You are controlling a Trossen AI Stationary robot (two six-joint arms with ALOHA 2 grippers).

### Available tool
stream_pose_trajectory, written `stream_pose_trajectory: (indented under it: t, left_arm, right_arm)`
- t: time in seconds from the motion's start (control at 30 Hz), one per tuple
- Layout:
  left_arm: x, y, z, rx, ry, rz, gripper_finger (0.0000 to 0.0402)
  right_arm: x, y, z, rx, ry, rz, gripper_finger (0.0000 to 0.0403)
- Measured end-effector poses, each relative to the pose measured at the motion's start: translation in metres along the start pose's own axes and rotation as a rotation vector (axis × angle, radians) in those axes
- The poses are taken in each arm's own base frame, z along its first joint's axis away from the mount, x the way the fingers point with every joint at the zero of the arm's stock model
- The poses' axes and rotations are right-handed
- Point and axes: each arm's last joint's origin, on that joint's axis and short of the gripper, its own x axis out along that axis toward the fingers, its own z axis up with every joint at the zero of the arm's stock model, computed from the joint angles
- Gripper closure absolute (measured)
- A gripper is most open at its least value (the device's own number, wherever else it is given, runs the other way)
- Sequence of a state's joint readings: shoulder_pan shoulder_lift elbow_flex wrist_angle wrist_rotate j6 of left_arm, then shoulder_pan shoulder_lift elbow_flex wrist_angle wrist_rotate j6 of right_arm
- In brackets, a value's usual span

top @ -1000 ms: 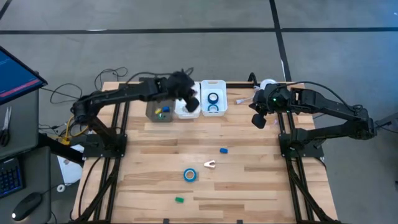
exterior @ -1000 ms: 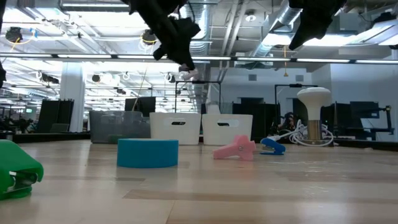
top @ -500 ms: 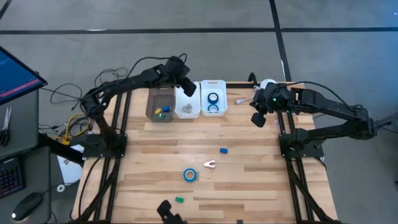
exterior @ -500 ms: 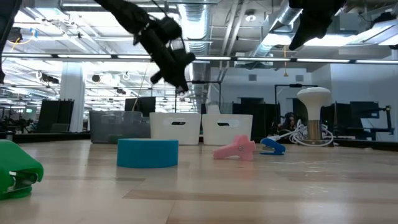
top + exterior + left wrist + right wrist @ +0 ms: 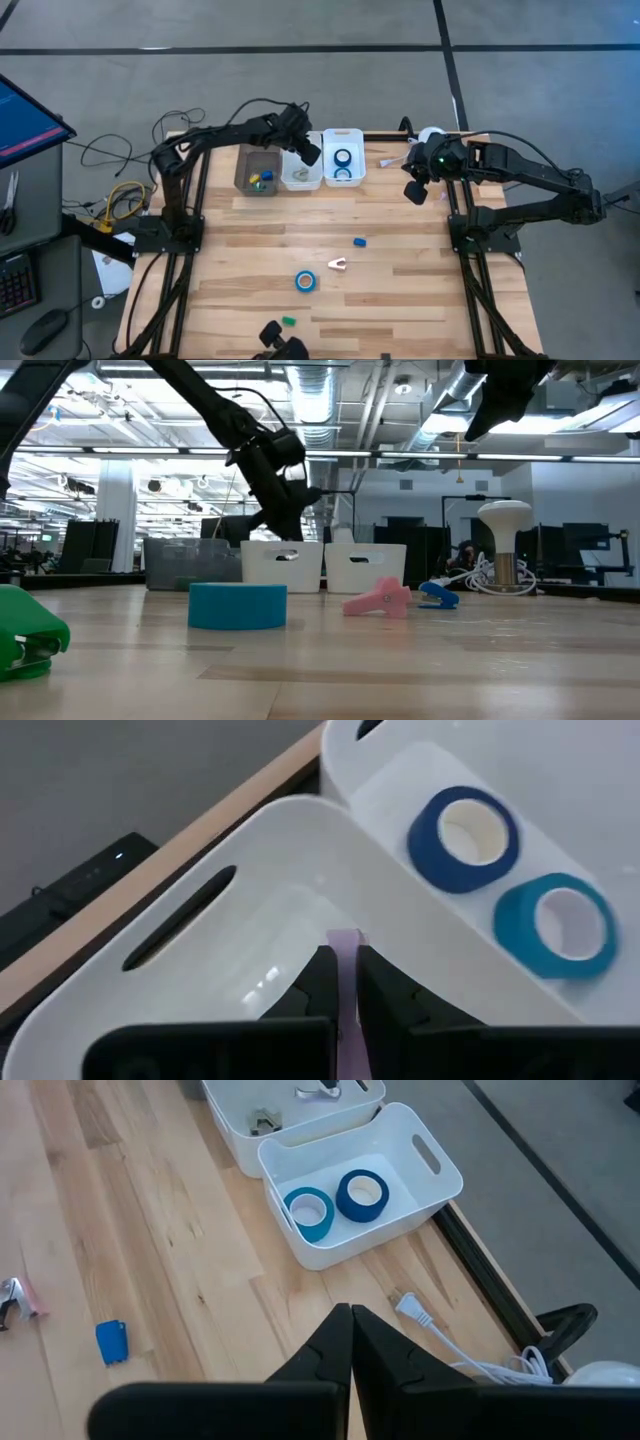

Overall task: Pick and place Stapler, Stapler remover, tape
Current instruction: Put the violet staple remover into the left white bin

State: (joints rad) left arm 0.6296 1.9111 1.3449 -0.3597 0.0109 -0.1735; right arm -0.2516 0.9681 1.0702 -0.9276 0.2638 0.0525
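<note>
My left gripper (image 5: 310,153) (image 5: 288,530) (image 5: 346,960) hangs over the middle white bin (image 5: 300,172) (image 5: 250,920) at the table's far edge. It is shut on a thin pale-purple thing seen edge-on, apparently a staple remover. Two blue tape rolls (image 5: 462,838) (image 5: 362,1193) lie flat in the right white bin (image 5: 343,158). A third tape roll (image 5: 305,281) (image 5: 237,606) lies flat on the table, beside a pink-white staple remover (image 5: 337,264) (image 5: 378,600), a small blue stapler (image 5: 359,241) (image 5: 111,1342) and a green stapler (image 5: 288,321) (image 5: 30,645). My right gripper (image 5: 415,193) (image 5: 351,1312) is shut and hovers over the table's far right. My left gripper pinches the pale-purple thing between its two fingers, and the thing's narrow edge (image 5: 346,942) pokes out past the fingertips. The fingers slant down from above. The thing is lifted clear above the middle white bin's floor.
A grey bin (image 5: 258,170) with small coloured staplers stands left of the white bins. The middle bin holds metal staple removers (image 5: 265,1120). A white cable and plug (image 5: 415,1312) lie by the table's far right corner. A dark thing (image 5: 280,345) shows at the near edge.
My left gripper has come down from high above the bins toward the middle white bin and tipped to point more steeply down. It has stayed shut on its load. My right arm has kept still. A dark thing has come into view at the table's near edge.
</note>
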Motion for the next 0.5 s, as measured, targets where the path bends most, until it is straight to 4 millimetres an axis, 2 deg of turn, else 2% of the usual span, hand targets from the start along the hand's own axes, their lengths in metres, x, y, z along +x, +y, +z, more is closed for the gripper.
stream_pose_trajectory:
  t: [0.3,0.5]
  left_arm:
    - [0.019,0.002,-0.011,-0.011,0.068,0.029,0.0394]
    - [0.019,0.003,-0.01,-0.02,0.062,0.03,0.0392]
  right_arm:
    - [0.0,0.0,0.0,0.0,0.0,0.0,0.0402]
    - [0.0,0.0,0.0,0.0,0.0,0.0,0.0402]
